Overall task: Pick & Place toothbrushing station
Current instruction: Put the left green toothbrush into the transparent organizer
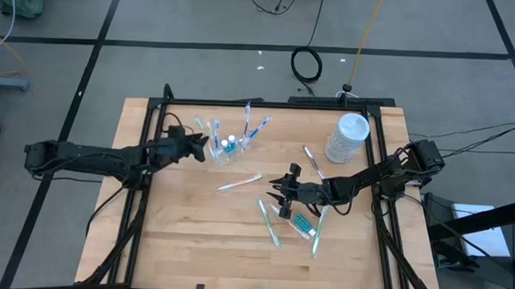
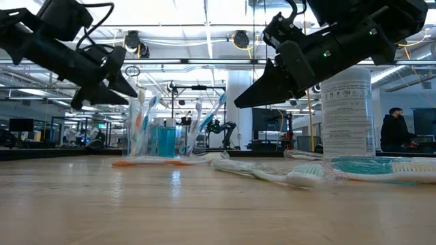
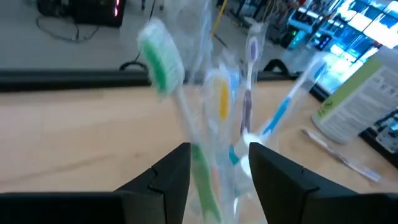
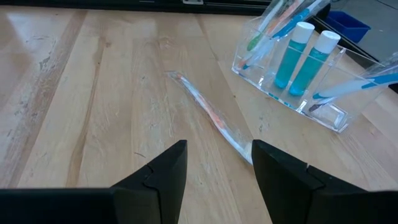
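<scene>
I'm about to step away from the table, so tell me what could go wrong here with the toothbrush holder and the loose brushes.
1. The left pincer sits open right against the clear holder, among leaning toothbrushes; a nudge could tip it or spill them.
2. The right pincer hangs open over wrapped toothbrushes lying close together beside a teal tube; it might catch two at once.
3. The slim wrapped toothbrush lies flat and may slip in a grasp.

A large robotics lab: beyond the wooden worktop (image 2: 204, 204), ceiling light rows (image 2: 204, 27), more robot arms (image 2: 221, 129), and monitors (image 2: 20, 124).
</scene>
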Motion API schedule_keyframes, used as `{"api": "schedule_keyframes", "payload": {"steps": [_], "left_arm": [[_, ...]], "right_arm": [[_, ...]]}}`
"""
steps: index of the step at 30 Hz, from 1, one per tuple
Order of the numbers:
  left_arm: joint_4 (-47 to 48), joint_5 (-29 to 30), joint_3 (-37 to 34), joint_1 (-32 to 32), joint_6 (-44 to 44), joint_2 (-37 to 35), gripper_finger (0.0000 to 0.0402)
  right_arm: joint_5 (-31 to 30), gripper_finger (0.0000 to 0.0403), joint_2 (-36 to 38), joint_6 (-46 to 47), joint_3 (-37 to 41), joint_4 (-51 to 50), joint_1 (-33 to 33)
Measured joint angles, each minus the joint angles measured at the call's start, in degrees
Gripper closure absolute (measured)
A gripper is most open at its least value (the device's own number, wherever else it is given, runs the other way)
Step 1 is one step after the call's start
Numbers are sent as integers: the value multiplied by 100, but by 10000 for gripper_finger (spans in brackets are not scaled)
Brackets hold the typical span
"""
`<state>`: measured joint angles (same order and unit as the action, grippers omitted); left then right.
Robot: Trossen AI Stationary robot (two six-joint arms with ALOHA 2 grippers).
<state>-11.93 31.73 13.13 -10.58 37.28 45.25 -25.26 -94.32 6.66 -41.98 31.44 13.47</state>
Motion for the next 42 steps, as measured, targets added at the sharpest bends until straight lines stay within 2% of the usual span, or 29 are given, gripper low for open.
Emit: {"api": "schedule_keyframes", "payload": {"steps": [3, 8, 15, 19, 25, 28, 36, 42], "left_arm": [[-221, -7, 0, -180, -264, 7, 234], [-78, -80, 0, -449, -298, 13, 234], [-94, -661, 0, -773, -373, 28, 236], [-183, -1075, 2, -888, -418, 245, 274], [-221, -950, 2, -963, -392, 385, 363], [-237, -929, 2, -930, -433, 359, 393], [-211, -902, 2, -422, -419, 348, 391], [468, -268, 2, 9, -110, 350, 390]], "right_arm": [[0, 232, 0, -2, 0, 0, 0], [0, 232, 0, -30, 0, 0, 0], [1, 232, 0, -48, 0, 2, -32], [0, 232, 0, -48, 0, 0, -123], [0, 232, 0, -40, 0, 0, -221], [0, 232, 0, -35, 0, 0, -221], [1, 232, 0, -28, 0, 0, -216], [2, 232, 0, -4, 0, 0, -216]]}}
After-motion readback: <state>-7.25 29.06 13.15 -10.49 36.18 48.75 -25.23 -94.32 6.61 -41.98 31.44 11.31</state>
